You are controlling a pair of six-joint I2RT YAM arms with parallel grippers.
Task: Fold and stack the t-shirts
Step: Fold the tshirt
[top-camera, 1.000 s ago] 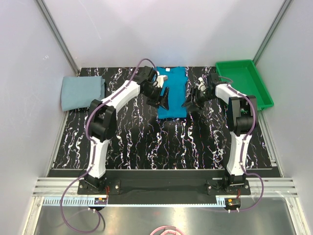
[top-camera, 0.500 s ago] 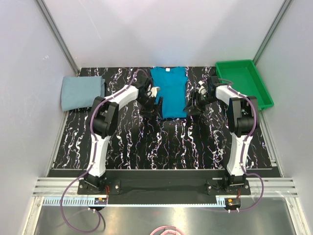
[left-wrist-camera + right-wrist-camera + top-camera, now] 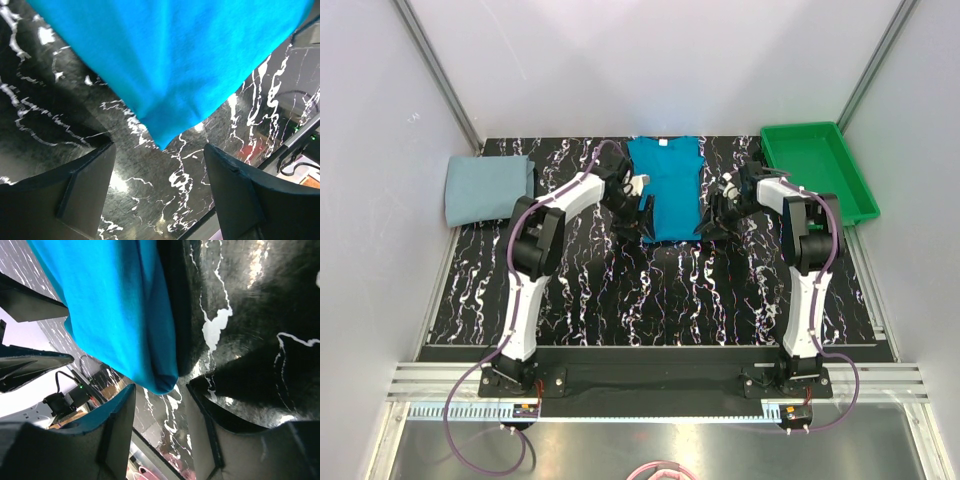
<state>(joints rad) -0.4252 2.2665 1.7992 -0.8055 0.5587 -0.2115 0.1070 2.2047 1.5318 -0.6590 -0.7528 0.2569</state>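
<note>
At back of table (image 3: 620,290), teal shirt (image 3: 667,185) lies flat, sides tucked in; grey shirt (image 3: 488,188) folded, far left; left gripper (image 3: 637,221) and right gripper (image 3: 713,222) at its near corners, jaws apart, empty; next, likely: pinch both corners, fold hem to collar.

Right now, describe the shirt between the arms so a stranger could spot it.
On the black table, at the middle of its far edge, lies the teal shirt, folded narrow. It alone is bright blue: the grey shirt at left is pale, the tray at right green.
</note>
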